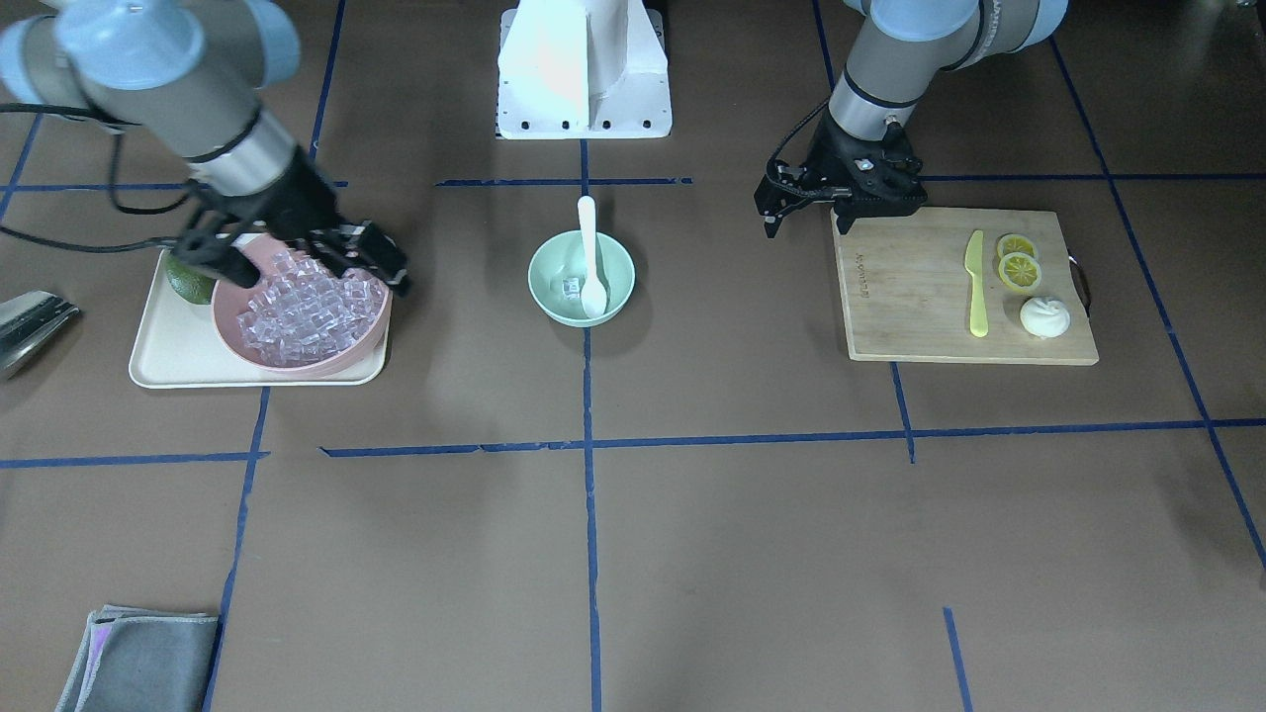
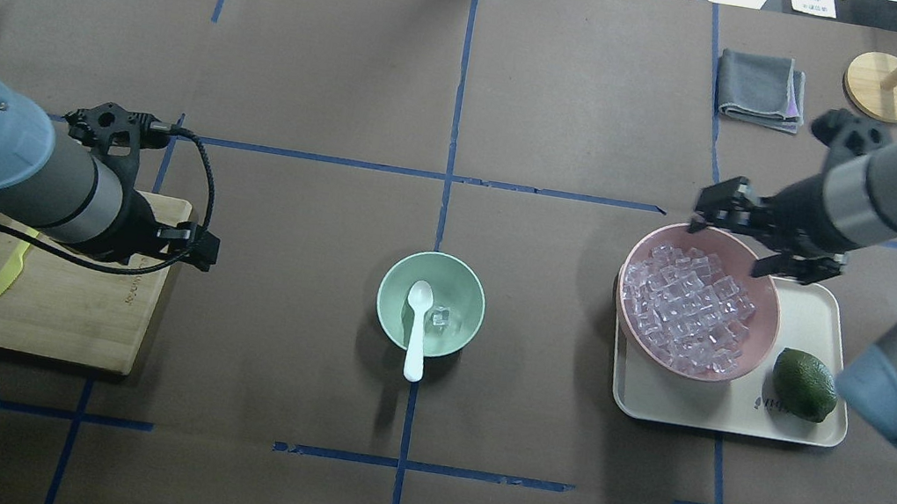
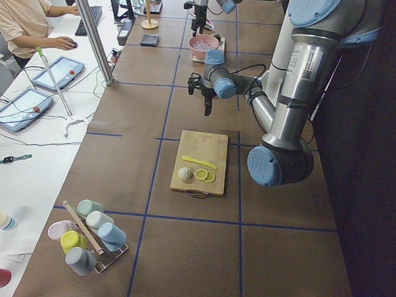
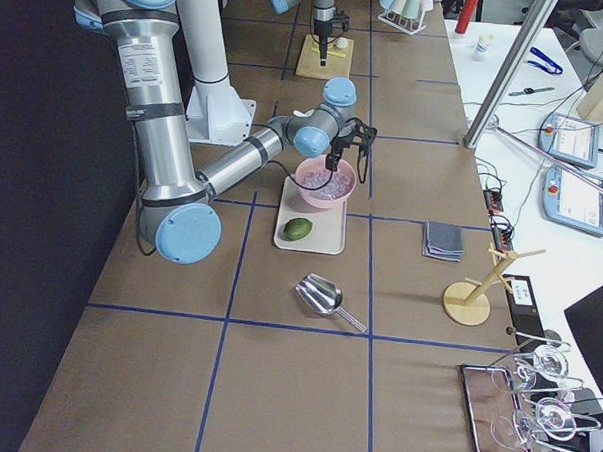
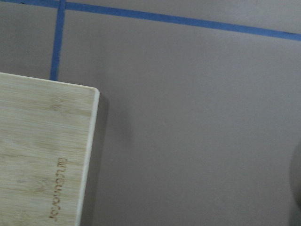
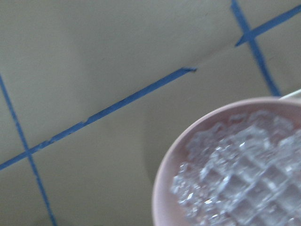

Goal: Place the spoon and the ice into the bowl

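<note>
Bowls, two: one mint-green bowl point(image 1: 550, 289) and one pink bowl point(image 2: 765, 326); white spoon point(image 1: 590, 259), one; ice cube point(image 1: 571, 287) in the mint-green bowl, one clearly seen; heap of ice cubes point(image 1: 307, 311) in the pink bowl, too many to count; tray point(image 1: 168, 358), one; avocado point(image 1: 188, 284), one; cutting board point(image 1: 910, 297), one; yellow knife point(image 1: 977, 287), one; lemon slices point(image 1: 1019, 270), two; metal scoop point(image 4: 323, 295), one; folded grey cloth point(image 1: 143, 661), one.

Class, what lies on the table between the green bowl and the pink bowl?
Nothing: only bare brown table separates the green bowl and the pink bowl, as the overhead view shows.
</note>
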`<state>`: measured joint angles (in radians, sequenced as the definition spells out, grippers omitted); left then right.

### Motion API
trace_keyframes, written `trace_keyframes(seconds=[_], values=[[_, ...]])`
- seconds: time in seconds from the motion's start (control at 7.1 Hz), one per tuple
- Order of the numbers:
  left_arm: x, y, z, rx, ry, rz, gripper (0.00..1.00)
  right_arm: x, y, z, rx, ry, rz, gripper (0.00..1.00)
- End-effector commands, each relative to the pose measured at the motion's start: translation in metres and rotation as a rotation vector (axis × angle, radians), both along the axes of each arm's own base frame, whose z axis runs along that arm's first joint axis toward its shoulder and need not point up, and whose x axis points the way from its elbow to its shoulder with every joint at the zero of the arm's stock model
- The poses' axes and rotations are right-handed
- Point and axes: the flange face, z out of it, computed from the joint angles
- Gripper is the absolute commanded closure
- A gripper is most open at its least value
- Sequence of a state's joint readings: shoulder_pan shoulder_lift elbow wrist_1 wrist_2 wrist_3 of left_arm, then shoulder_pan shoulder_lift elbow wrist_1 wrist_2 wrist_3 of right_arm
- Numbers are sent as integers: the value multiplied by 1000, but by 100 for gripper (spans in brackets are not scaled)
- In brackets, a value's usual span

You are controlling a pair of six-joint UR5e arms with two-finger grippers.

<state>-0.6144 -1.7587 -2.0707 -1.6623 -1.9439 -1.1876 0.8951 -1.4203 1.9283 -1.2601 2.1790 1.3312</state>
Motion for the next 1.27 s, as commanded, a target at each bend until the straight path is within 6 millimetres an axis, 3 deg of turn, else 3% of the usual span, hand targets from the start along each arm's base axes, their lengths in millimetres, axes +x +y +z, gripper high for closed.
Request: trace_keyframes(seconds=[0.0, 0.28, 0.56, 0.7, 0.85, 0.99, 1.13], values=[[-27, -6, 19, 93, -43, 67, 1, 82, -4, 75, 114, 117, -136, 0], [-96, -33, 67, 221, -146, 143, 1, 175, 3, 136, 185, 195, -233, 0], [-179, -64, 95, 259, -139, 182, 1, 235, 9, 200, 209, 222, -299, 0], [-231, -65, 123, 271, -139, 212, 1, 276, 8, 252, 233, 230, -337, 0], [-271, -65, 152, 281, -125, 250, 1, 305, 0, 285, 279, 224, -377, 0], [-311, -61, 194, 265, -116, 284, 1, 321, 0, 300, 284, 225, -378, 0], [-331, -63, 232, 253, -107, 316, 1, 332, 3, 301, 279, 219, -357, 0]])
